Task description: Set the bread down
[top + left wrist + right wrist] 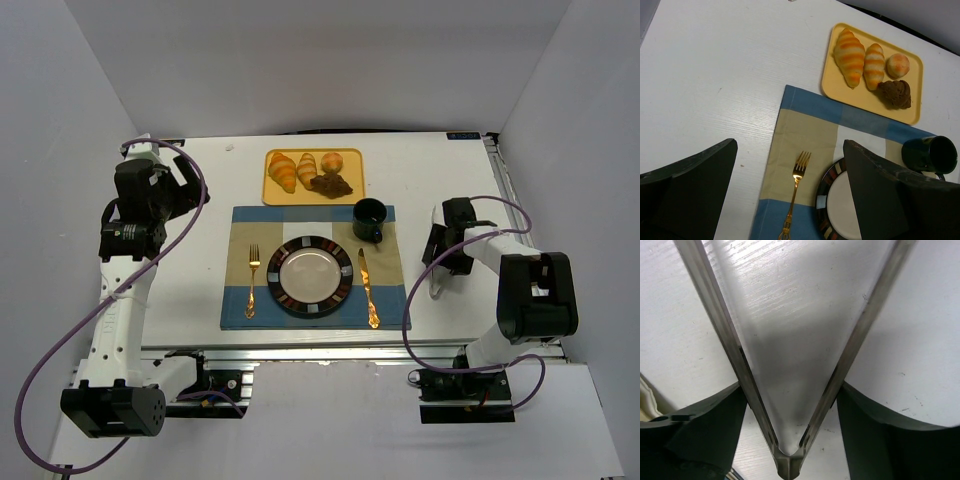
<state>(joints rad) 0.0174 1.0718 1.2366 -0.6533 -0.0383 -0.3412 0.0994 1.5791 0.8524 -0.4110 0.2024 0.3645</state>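
The bread [331,184] [895,93] is a dark brown lumpy pastry lying at the near right corner of the yellow tray [268,196] [830,86], beside two golden croissants and a small round bun. My right gripper [444,264] [790,387] is low over the table at the right. Its fingers press on both arms of a pair of metal tongs [437,282] [721,325] that spread in a V. My left gripper [186,186] [790,187] hangs open and empty at the far left, well away from the bread.
A blue and beige placemat [240,300] holds a plate [311,243] [822,200], a gold fork [253,278] [797,175], a gold knife [367,288] and a dark green mug [370,219] [931,155]. White walls enclose the table on three sides.
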